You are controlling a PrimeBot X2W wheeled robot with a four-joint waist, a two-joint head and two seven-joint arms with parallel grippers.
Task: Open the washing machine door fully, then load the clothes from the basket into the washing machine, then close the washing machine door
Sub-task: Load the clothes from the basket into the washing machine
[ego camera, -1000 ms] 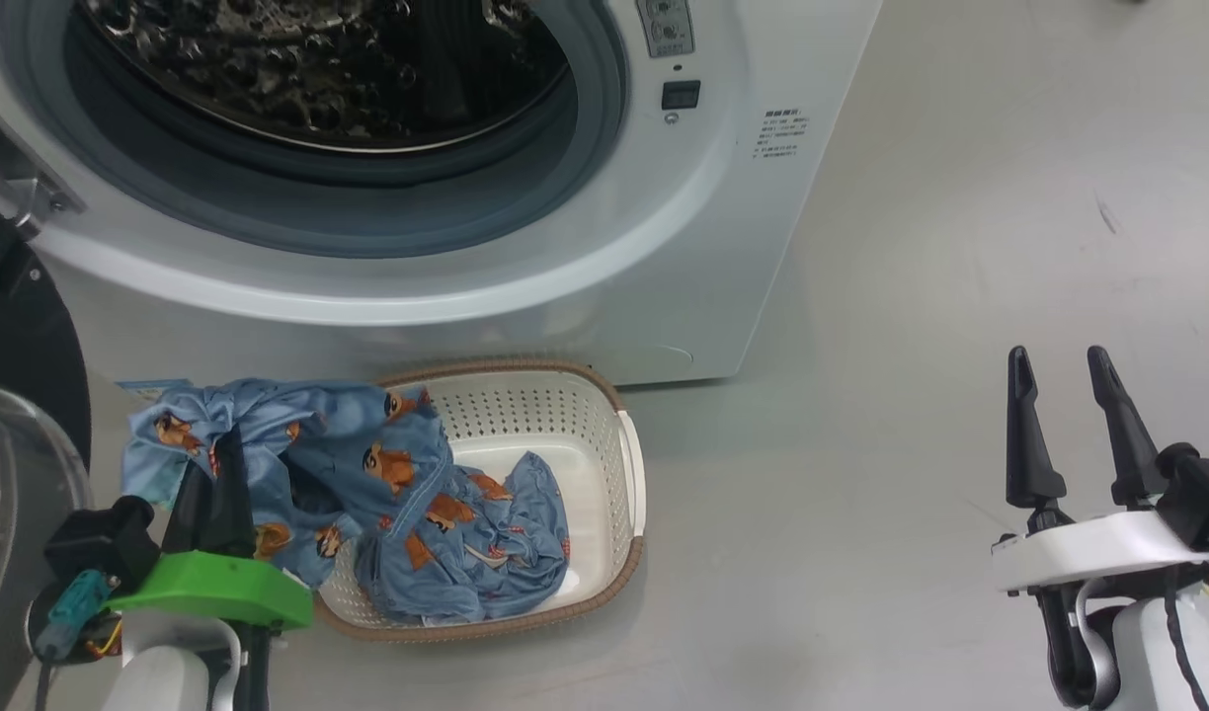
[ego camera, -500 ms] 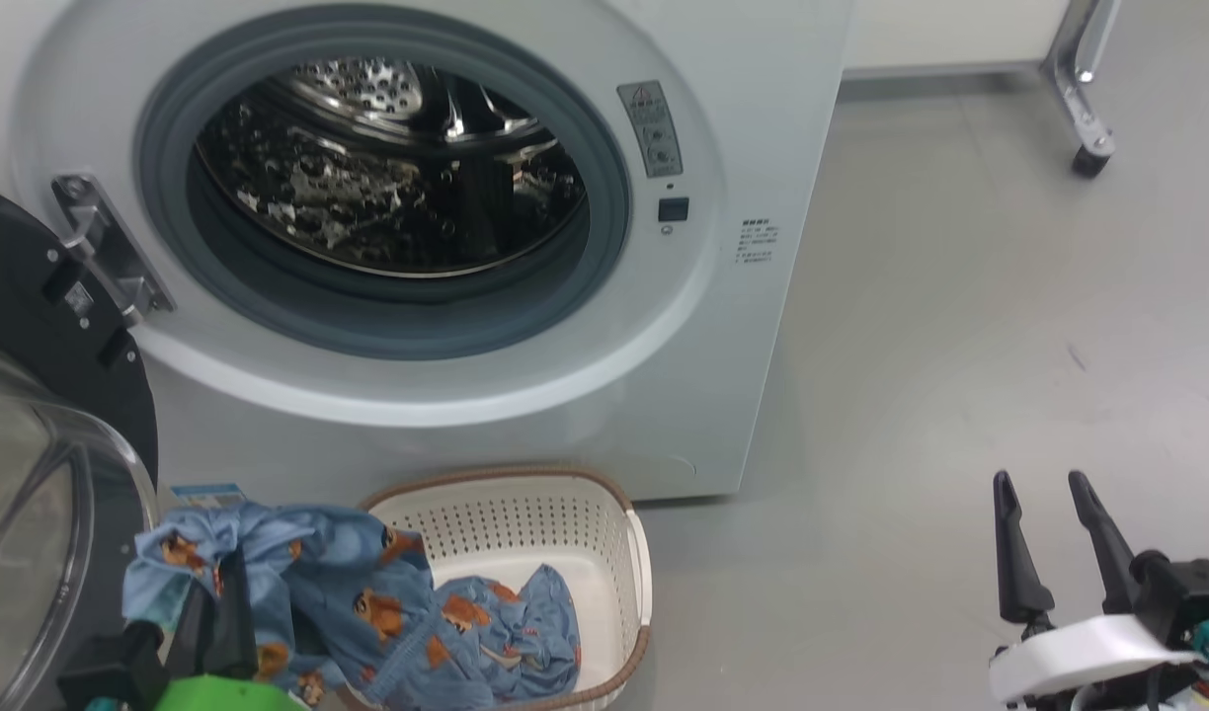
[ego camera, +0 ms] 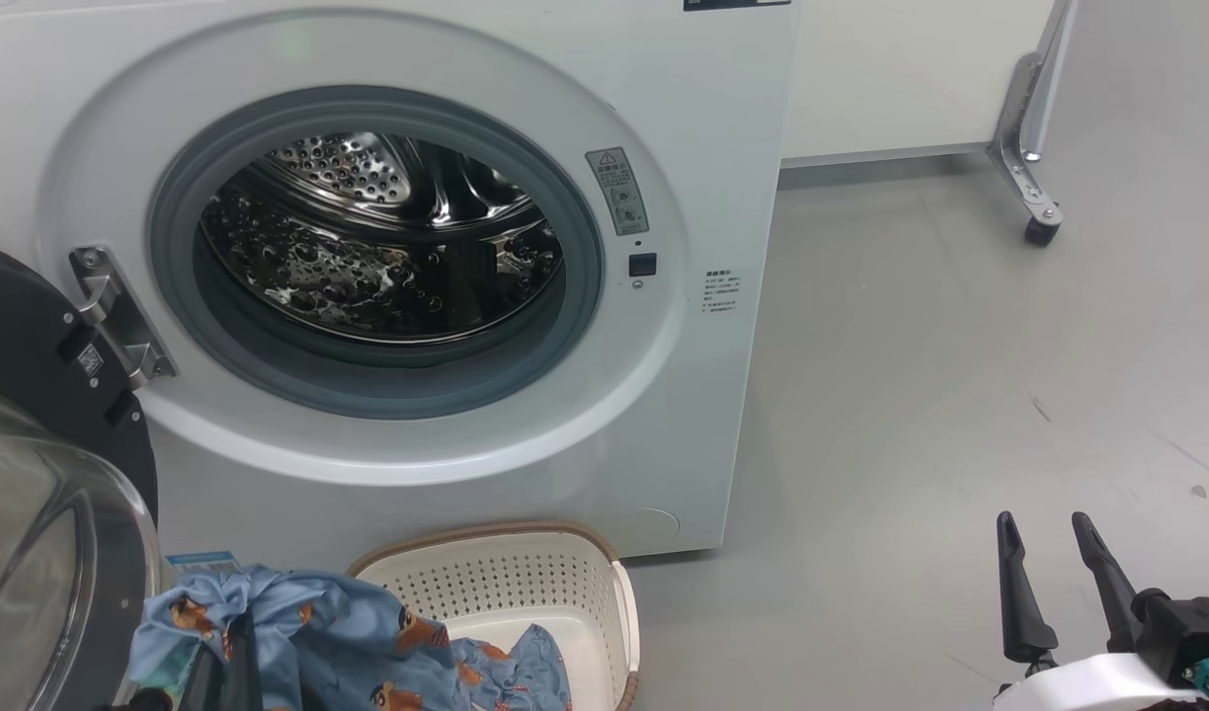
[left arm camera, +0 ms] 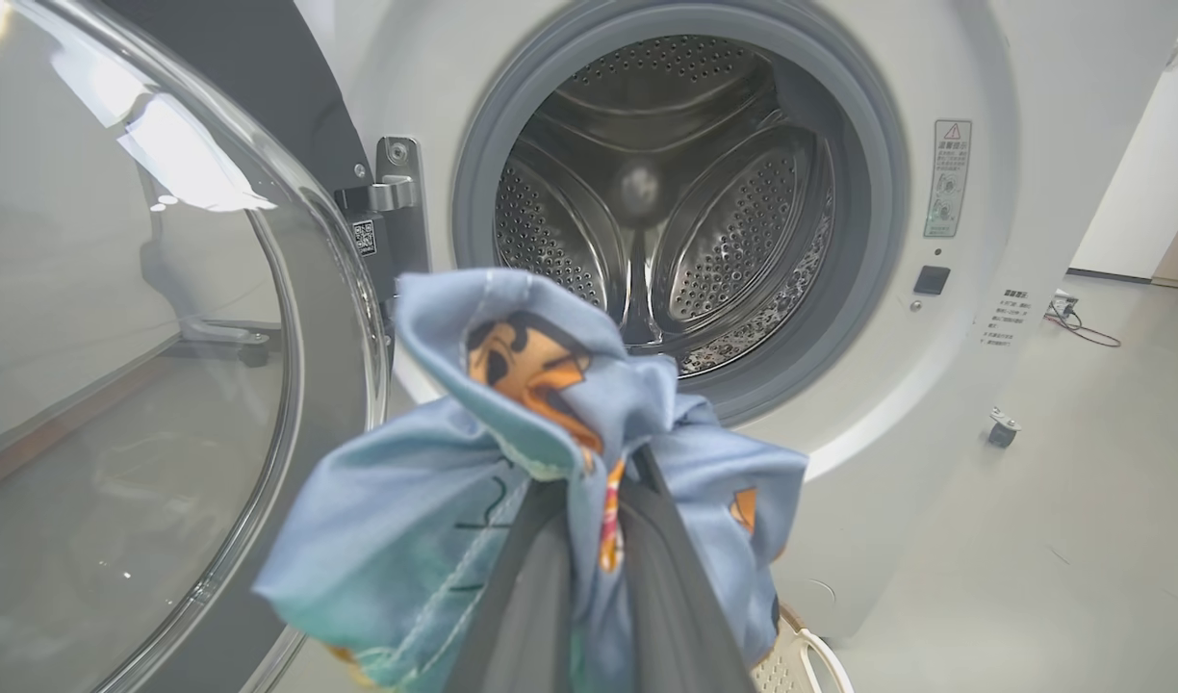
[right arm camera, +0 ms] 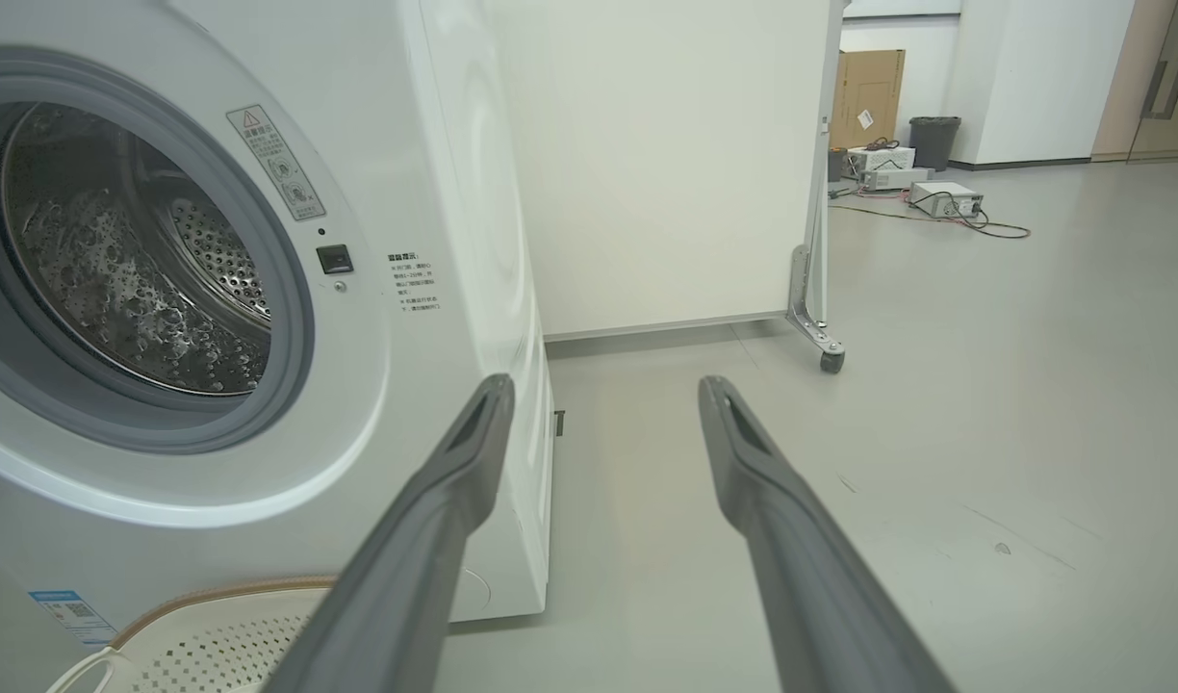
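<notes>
left gripper (left arm camera: pixel 597 481): jaws clamped on clothes (left arm camera: pixel 406 510)
right gripper (right arm camera: pixel 603 385): jaws apart
washing machine door (left arm camera: pixel 166 289): swung open
basket (ego camera: pixel 525 583): on floor (ego camera: pixel 911 395)

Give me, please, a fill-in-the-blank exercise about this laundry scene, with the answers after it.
1. The left gripper is shut on the clothes; the right gripper is ____.
2. The washing machine door stands ____.
3. The steel drum of the washing machine is ____.
4. The basket stands in ____ of that machine.

Missing words: open; open; empty; front.
</notes>
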